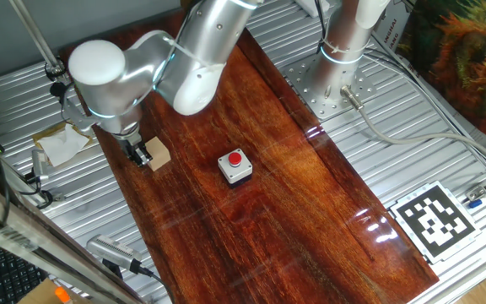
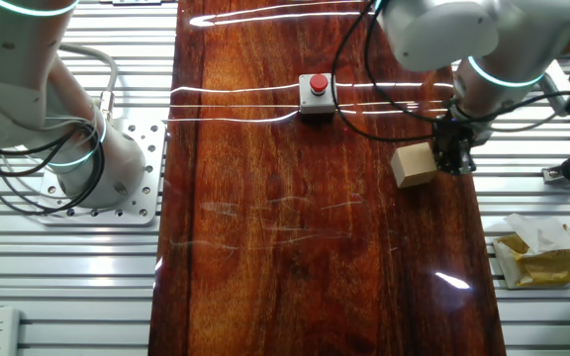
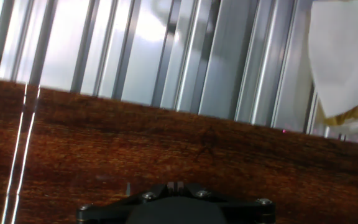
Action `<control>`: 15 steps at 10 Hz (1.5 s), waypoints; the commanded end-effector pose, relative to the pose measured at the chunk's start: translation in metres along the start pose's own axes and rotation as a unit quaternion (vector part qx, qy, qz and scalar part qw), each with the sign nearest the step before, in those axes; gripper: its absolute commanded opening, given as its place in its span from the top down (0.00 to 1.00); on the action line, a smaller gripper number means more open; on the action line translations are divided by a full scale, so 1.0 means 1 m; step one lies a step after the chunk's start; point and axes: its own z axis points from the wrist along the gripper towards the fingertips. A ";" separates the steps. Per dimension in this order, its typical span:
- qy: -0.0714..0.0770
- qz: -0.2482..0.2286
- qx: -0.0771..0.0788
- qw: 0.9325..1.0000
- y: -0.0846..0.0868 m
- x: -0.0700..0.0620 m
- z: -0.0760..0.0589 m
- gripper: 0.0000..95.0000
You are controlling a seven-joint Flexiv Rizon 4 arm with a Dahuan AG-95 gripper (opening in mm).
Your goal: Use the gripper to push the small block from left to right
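The small block point(image 1: 158, 153), a plain tan wooden cube, sits on the dark wooden board near its left edge; it also shows in the other fixed view point(image 2: 414, 164). My gripper point(image 1: 138, 154) stands low on the board, its narrow black tip pressed together and right against the block's left side; in the other fixed view the gripper point(image 2: 452, 157) is just right of the block. In the hand view only the black base of the gripper point(image 3: 176, 186) shows at the bottom, fingers together; the block is out of that view.
A grey box with a red button point(image 1: 234, 166) stands mid-board, right of the block. The fixed white-and-silver post point(image 1: 344, 42) rises at the back on a metal plate. Crumpled paper point(image 1: 62, 143) lies off the board's left edge. A marker tag point(image 1: 433, 218) lies at right.
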 end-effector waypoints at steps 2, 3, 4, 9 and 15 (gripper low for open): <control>0.003 -0.001 -0.002 1.000 0.001 0.008 -0.002 1.00; 0.004 -0.001 -0.003 1.000 0.001 0.008 -0.003 1.00; 0.004 -0.001 -0.002 1.000 0.002 0.014 -0.002 1.00; 0.013 0.065 -0.013 0.998 0.001 0.025 -0.011 1.00; 0.019 0.083 -0.014 0.996 0.002 0.038 -0.008 1.00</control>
